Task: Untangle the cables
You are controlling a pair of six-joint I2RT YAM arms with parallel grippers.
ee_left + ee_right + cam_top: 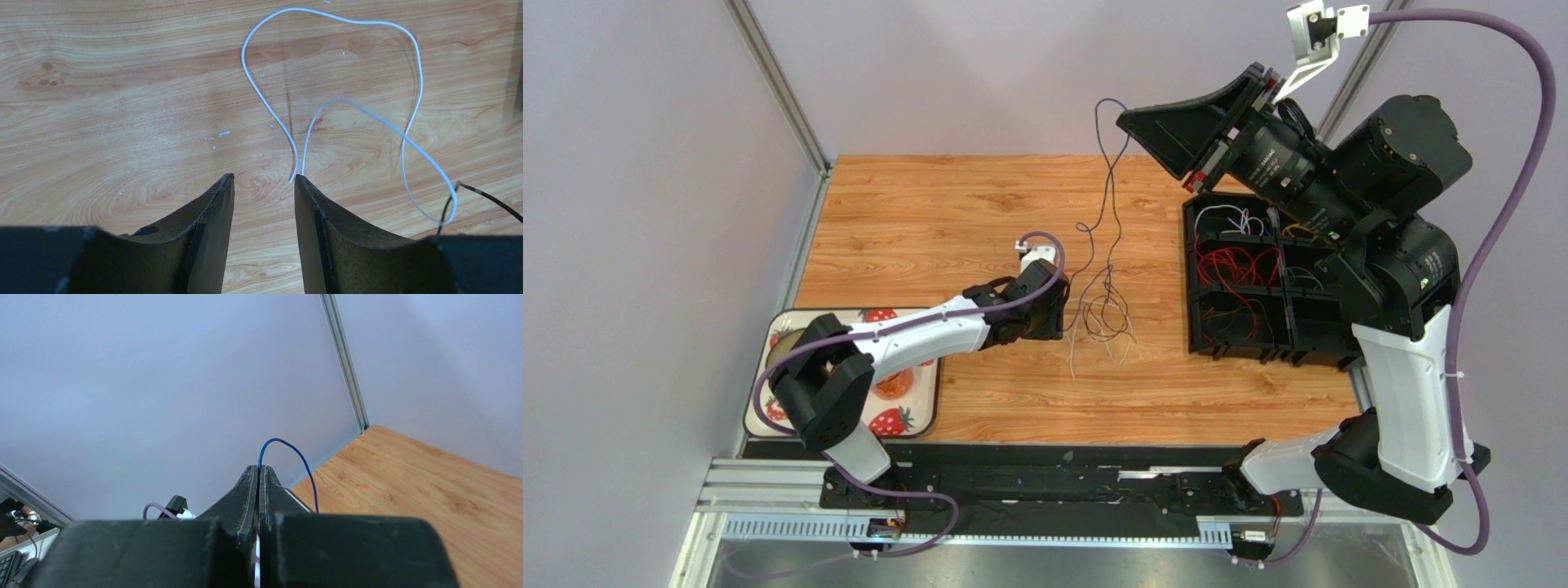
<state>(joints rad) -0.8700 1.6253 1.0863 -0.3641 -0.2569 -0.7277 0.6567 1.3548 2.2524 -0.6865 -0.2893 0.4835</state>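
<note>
A small tangle of thin cables [1107,321] lies on the wooden table near its middle. My right gripper [1127,120] is raised high above the table. It is shut on a blue cable [286,444], which hangs down [1109,184] to the tangle. My left gripper [1063,314] sits low, just left of the tangle. In the left wrist view the left gripper [264,179] is open with only bare wood between its fingers. A white cable [344,19] loops ahead of it, one end lying right by the right fingertip [299,181]. A dark cable [485,195] shows at the right edge.
A black compartment box [1247,353] with red, white and yellow wires stands at the right of the table, under the right arm. A strawberry-patterned tray [897,390] lies at the near left beneath the left arm. Walls close the table at the back and left.
</note>
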